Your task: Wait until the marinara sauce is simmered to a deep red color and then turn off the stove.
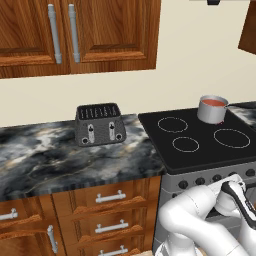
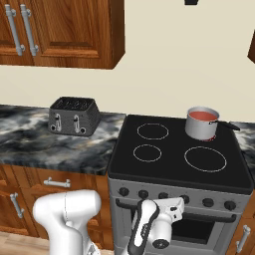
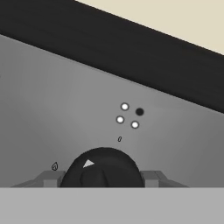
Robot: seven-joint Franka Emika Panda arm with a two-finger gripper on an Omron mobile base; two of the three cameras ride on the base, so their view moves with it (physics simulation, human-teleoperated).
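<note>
The stove (image 1: 200, 150) (image 2: 177, 164) has a black glass top with white ring burners and a grey front with black knobs. On its back right burner stands a small silver saucepan (image 1: 212, 111) (image 2: 201, 124) holding the marinara sauce (image 1: 214, 102) (image 2: 201, 115), which looks orange-red to red. My gripper (image 2: 173, 204) (image 1: 234, 181) (image 3: 101, 177) is pressed up against the stove's front panel. In the hand view it is open, and a black knob (image 3: 104, 168) with a white pointer sits between its fingertips (image 3: 50, 178), one on each side. A burner symbol (image 3: 129, 116) is printed above the knob.
A dark slotted toaster (image 1: 99, 123) (image 2: 73, 116) stands on the marbled counter (image 1: 60, 160) (image 2: 30, 134) left of the stove. Wooden wall cabinets (image 1: 75, 35) hang above, drawers (image 1: 110, 200) sit below the counter. Other knobs (image 2: 208, 202) line the panel.
</note>
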